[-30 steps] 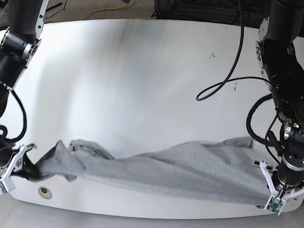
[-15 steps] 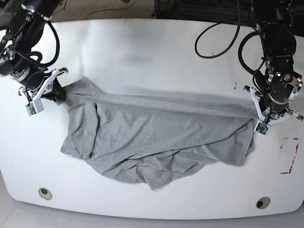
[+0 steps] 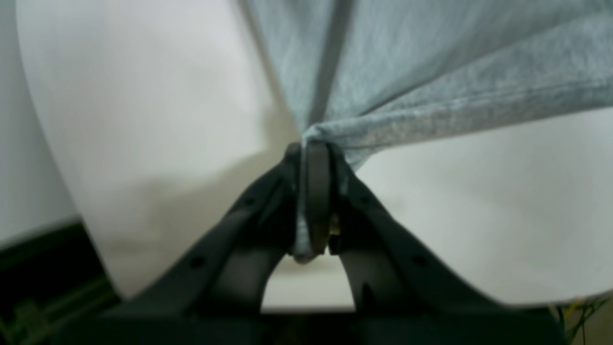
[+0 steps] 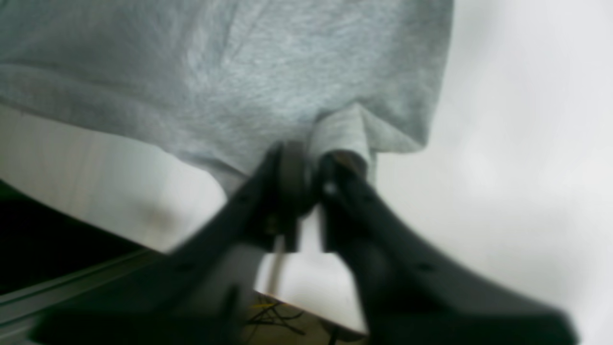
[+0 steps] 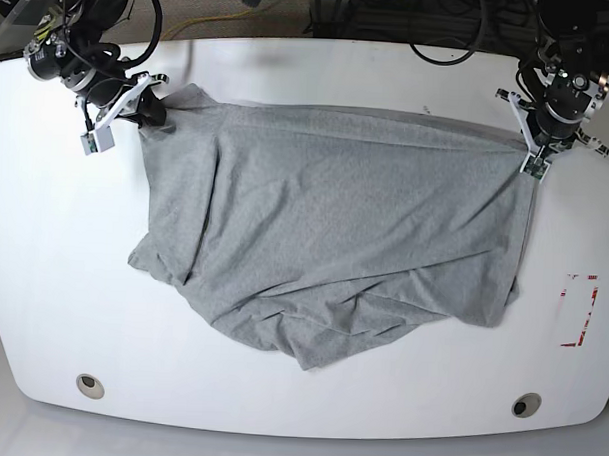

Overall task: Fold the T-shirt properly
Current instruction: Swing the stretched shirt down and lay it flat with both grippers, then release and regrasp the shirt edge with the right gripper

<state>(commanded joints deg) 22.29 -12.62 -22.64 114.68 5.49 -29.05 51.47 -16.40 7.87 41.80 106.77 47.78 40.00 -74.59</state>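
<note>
Grey heather cloth covers part of the white worktop (image 5: 43, 279): the T-shirt (image 5: 334, 239) lies spread across the middle, its far edge pulled into a nearly straight line between the two hands near the far rim of the worktop.

At the far left in the base view, the right hand (image 5: 149, 108) is pinching the shirt's far-left corner. The cloth bunches into a small knot just at the fingertips and fans out from there to the right and toward the near side. In the right wrist view the dark fingers (image 4: 292, 177) are pressed together on a rolled fold of the grey fabric (image 4: 230, 81), which hangs away from the hand over the pale surface.

From that corner the shirt widens. Its left side falls in a long fold toward the near-left, and the near edge is rumpled, with several overlapping creases and a point of cloth reaching toward the near middle of the worktop. No lettering shows on the upward side.

At the far right, the left hand (image 5: 532, 151) grips the shirt's far-right corner, with the right edge of the cloth dropping almost straight toward the near side below it. In the left wrist view the fingers (image 3: 316, 191) are closed tight on a gathered tip of fabric (image 3: 431, 72), and taut ridges radiate from the pinch.

A red outlined mark (image 5: 579, 311) sits on the worktop well to the right of the shirt.
</note>
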